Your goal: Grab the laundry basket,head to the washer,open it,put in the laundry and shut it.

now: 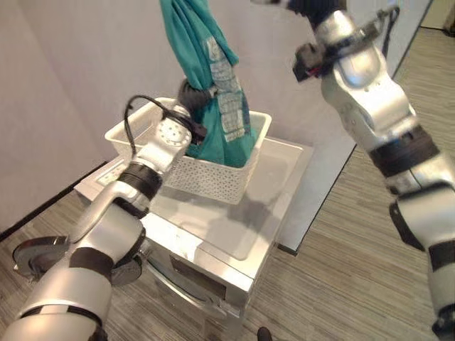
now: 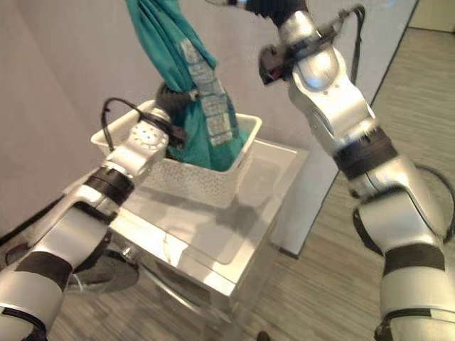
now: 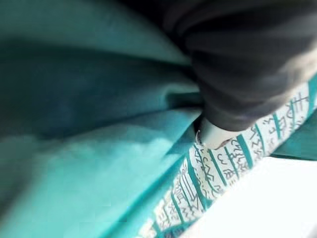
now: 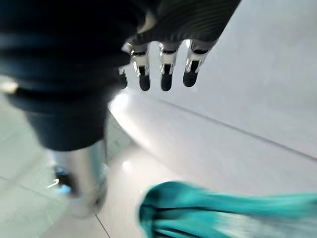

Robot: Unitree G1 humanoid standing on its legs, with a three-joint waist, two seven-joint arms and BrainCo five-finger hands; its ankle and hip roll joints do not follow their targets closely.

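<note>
A white perforated laundry basket stands on top of the white washer. A teal cloth with a pale patterned band rises out of it in a tall column past the top of the head views. My left hand is curled round the cloth just above the basket's rim; the left wrist view has the teal cloth pressed against it. My right hand is high above the basket, its fingers spread open with nothing between them. The teal cloth shows below them, apart from the fingertips.
The washer stands against a pale wall. Its lid is down under the basket, and a printed label sits at the left end of its top. Striped grey floor lies to its right.
</note>
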